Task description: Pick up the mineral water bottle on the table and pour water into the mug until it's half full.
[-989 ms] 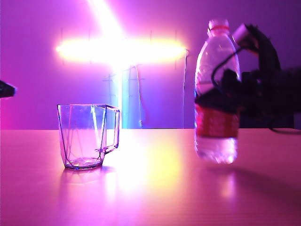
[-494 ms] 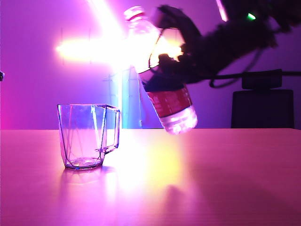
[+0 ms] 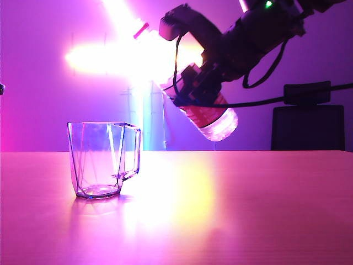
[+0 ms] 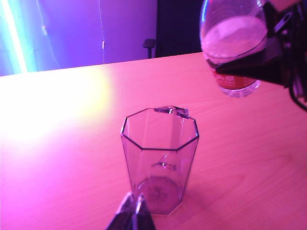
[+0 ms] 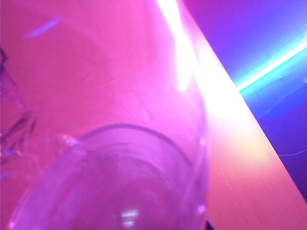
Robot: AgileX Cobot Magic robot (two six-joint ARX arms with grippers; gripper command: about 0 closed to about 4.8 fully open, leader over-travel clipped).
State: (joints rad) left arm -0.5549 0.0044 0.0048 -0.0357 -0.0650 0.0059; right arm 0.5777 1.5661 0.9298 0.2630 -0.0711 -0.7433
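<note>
Right gripper (image 3: 201,91) clamps the tilted bottle (image 3: 212,118) at two o'clock from the mug (image 3: 102,160); left gripper (image 4: 132,211), pinched closed, sits beside the mug; bring the neck over the rim, tip slowly.

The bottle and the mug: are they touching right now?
Apart. The exterior view shows the bottle, tilted in the right gripper, up in the air beside the mug.

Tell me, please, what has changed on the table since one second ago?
The right gripper, shut on the mineral water bottle, carried it up and left toward the mug and tilted its neck leftward. The mug kept its place, nearly empty. The left gripper stays shut beside it.
</note>
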